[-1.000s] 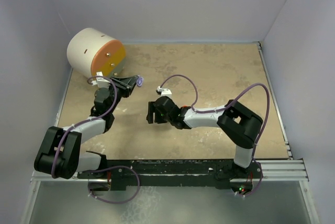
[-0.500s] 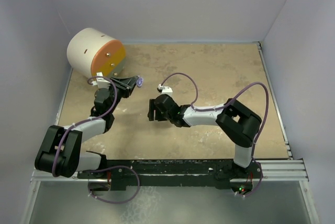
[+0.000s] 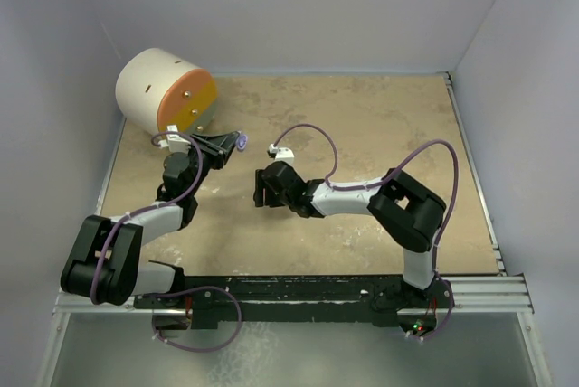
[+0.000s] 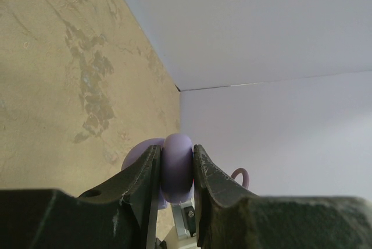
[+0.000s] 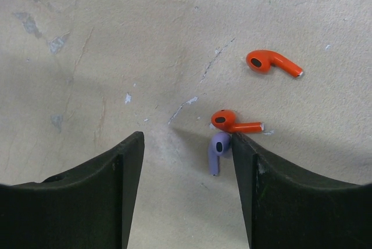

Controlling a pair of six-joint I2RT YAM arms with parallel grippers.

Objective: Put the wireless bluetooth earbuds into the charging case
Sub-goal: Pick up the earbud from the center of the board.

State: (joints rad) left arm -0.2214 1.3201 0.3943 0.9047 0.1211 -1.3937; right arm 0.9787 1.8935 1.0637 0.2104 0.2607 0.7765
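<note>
My left gripper (image 4: 176, 151) is shut on a round lavender charging case (image 4: 177, 170), held edge-on above the table; the top view shows the case (image 3: 242, 141) at the tip of the left gripper (image 3: 233, 142). In the right wrist view my right gripper (image 5: 187, 144) hangs open just over the table. A lavender earbud (image 5: 218, 151) lies between its jaws, touching the right finger (image 5: 250, 162). A red earbud (image 5: 232, 122) lies against that lavender one, and a second red earbud (image 5: 270, 63) lies farther off. From above, the right gripper (image 3: 261, 190) hides the earbuds.
A big white drum with an orange face (image 3: 163, 90) lies at the table's far left corner, just behind the left gripper. Pale walls close in the tan table (image 3: 380, 134) on three sides.
The right gripper has crept a little up and left over the table and its jaws have narrowed somewhat. The left arm and the case have stayed put.
</note>
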